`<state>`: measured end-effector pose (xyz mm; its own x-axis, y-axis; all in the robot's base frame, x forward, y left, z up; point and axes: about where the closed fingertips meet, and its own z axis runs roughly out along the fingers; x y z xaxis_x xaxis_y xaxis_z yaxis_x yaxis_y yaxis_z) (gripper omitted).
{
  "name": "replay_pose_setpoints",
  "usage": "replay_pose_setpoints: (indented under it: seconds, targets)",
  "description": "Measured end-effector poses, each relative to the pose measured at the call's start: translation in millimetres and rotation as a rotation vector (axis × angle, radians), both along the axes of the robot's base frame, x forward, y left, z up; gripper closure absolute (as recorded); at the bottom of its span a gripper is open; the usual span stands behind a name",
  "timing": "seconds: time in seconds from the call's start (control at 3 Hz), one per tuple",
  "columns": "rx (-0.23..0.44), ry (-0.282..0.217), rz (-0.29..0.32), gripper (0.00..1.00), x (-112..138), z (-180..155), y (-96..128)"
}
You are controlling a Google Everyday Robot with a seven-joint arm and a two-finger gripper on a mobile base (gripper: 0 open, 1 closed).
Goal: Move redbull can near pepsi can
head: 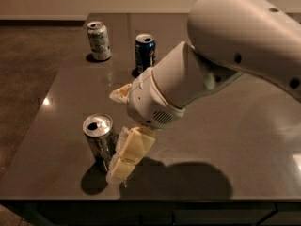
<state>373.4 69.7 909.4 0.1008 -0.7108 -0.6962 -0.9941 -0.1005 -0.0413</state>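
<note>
The redbull can [99, 142], silvery with a dull mottled side, stands upright near the table's front left. The pepsi can [145, 53], dark blue with a silver top, stands upright at the back middle, far from the redbull can. My gripper [117, 133] is just to the right of the redbull can, with its jaws spread open. The near cream finger [130, 150] lies right beside the can's right side. The other finger [121, 92] shows behind the can, beyond the wrist. The gripper holds nothing.
A pale whitish-green can [99, 41] stands at the back left, left of the pepsi can. The dark table [221, 140] ends at its front edge close below the redbull can and at its left edge. My big white arm covers the upper right.
</note>
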Motion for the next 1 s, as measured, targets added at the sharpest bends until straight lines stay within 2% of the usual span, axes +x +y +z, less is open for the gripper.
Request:
replay_pose_setpoints:
  seconds: [0.33, 0.67, 1.0]
  targets:
    - [0.021, -0.001, -0.005, 0.0, -1.6, -5.1, 10.6]
    - [0.029, 0.002, -0.016, 0.18, 1.3, -7.7, 15.5]
    - [0.043, 0.015, -0.034, 0.41, 7.1, -6.7, 15.1]
